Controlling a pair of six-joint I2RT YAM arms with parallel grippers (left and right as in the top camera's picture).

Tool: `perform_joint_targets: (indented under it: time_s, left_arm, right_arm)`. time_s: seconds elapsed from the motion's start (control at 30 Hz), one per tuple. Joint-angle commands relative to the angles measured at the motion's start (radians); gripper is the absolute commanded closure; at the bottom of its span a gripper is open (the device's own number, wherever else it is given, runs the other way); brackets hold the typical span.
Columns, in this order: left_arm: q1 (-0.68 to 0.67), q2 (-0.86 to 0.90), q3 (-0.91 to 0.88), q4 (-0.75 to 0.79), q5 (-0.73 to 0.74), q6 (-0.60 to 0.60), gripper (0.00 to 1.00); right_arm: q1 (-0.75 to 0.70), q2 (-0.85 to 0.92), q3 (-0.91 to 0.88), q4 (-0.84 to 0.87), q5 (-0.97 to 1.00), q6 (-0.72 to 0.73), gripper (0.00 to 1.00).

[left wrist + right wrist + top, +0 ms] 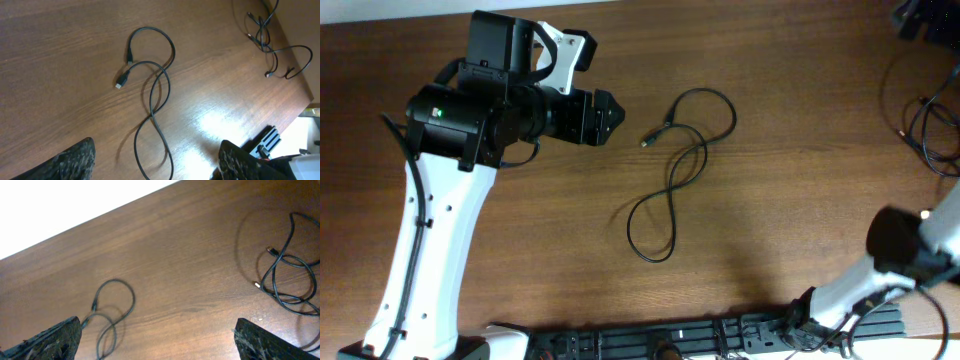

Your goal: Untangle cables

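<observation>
Left claw [157, 162] hangs wide open over the middle of the bench [800, 60], and the right claw [155, 340] gapes too. One looped cable [675, 175] lies mid-bench, with a tangled bunch [930, 115] by the far right corner. Looks light, thin and floppy, so I'd pinch near the plug [647, 141].

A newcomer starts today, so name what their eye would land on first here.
A single black cable lies in a loose figure-eight in the middle of the table, its plug end near the open left gripper. A second bunch of cables sits tangled at the far right edge.
</observation>
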Motion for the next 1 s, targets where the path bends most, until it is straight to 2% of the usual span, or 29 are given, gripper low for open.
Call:
perform_joint_targets:
  time_s: [0.0, 0.2, 0.4, 0.63, 0.77, 0.97]
  left_arm:
    - [-0.001, 0.003, 0.015, 0.002, 0.001, 0.019, 0.21]
    - [-0.001, 0.003, 0.015, 0.000, 0.004, 0.019, 0.21]
    - [-0.001, 0.003, 0.015, -0.003, 0.003, 0.019, 0.21]
    - [-0.001, 0.003, 0.015, -0.002, 0.000, 0.019, 0.21]
    - [-0.001, 0.003, 0.015, -0.002, 0.000, 0.019, 0.21]
    - [-0.001, 0.003, 0.015, 0.001, 0.001, 0.019, 0.20]
  right_arm:
    - [0.060, -0.161, -0.114, -0.007, 0.054, 0.008, 0.04]
    - [0.090, -0.407, -0.405, 0.043, 0.098, 0.011, 0.04]
    - [0.090, -0.698, -0.825, 0.211, 0.093, 0.012, 0.03]
    - [0.090, -0.979, -1.301, 0.420, -0.045, 0.011, 0.01]
    - [0.095, -1.011, -1.522, 0.533, -0.156, 0.000, 0.01]
    - [0.233, -0.927, -1.664, 0.675, -0.188, 0.000, 0.01]
